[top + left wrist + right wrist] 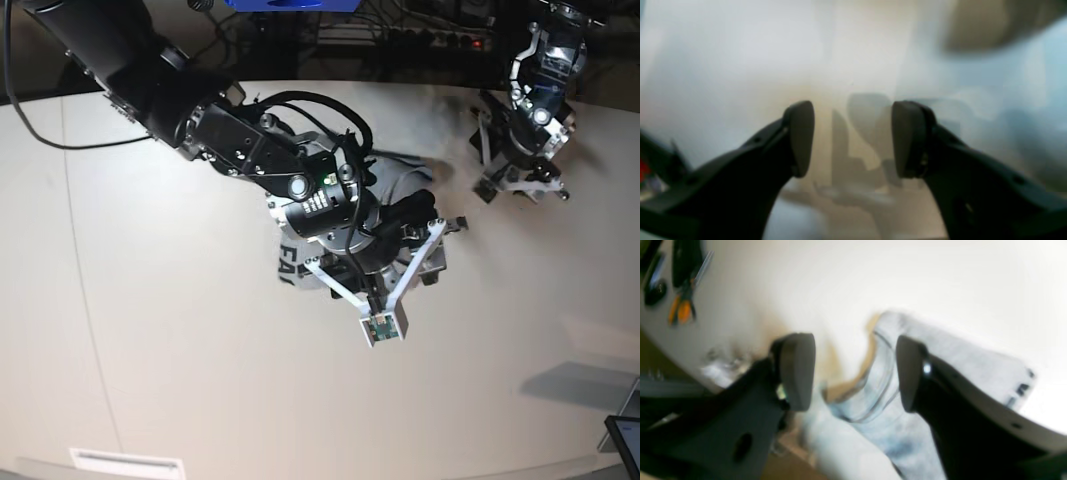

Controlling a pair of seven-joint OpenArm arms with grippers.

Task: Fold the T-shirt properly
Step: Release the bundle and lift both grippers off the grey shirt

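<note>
Right gripper [855, 371] hangs over the T-shirt [873, 396] at table [150, 330] centre, jaws apart, nothing held, collar edge showing between them; probably lined up to pinch an edge for a fold. Shirt bunched under that arm, lettering peeking out. Left gripper [853, 138] moving far right, well apart from the cloth, jaws apart and empty
</note>
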